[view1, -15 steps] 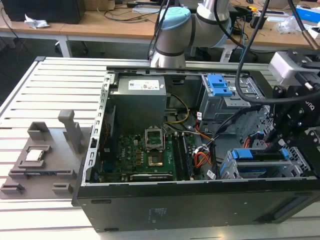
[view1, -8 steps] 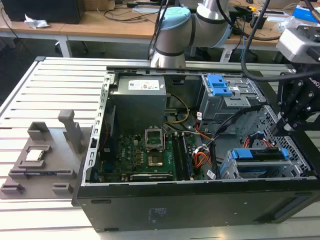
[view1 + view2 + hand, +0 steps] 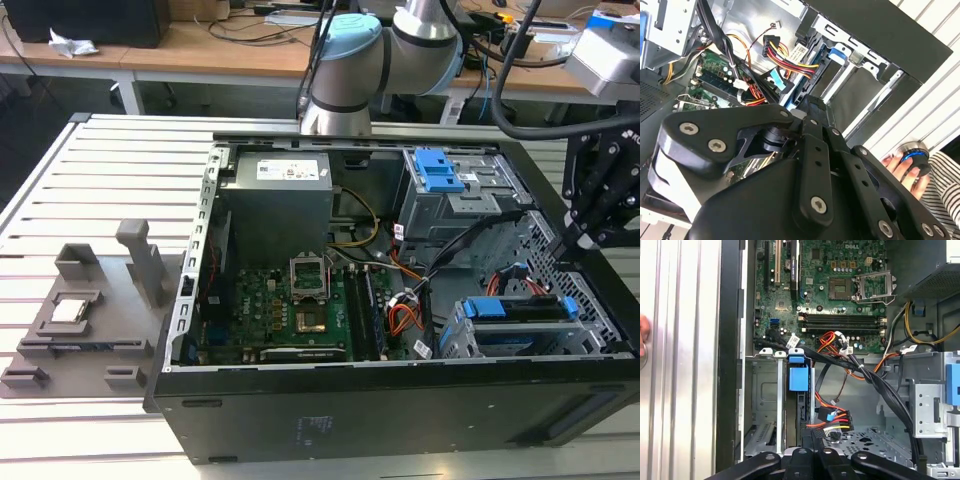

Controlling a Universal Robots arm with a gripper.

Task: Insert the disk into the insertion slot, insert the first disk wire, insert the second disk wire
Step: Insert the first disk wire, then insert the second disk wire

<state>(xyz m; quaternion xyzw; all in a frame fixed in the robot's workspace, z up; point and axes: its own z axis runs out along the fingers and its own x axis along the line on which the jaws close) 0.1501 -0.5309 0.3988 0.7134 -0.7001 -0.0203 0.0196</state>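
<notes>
Robot's hand (image 3: 575,238) is hovering, pinched closed, near the disk (image 3: 520,309), which is sitting in the insertion slot (image 3: 458,345) at the exterior view's right. In the second wrist view, a person's fingers (image 3: 895,165) are resting on a blue-ringed knob (image 3: 914,152) outside the case (image 3: 880,30).

Silver metal tubes on the arm (image 3: 425,22), joined by fat rounded joints with pale blue caps (image 3: 350,40), and thick black cables (image 3: 498,80) looping off it. Matt black gripper (image 3: 580,232), angular and open-framed in the exterior view. Up close in the second wrist view, flat black link plates (image 3: 810,165) with rounded ends, pinned by silver hex-socket screws (image 3: 716,145).
</notes>
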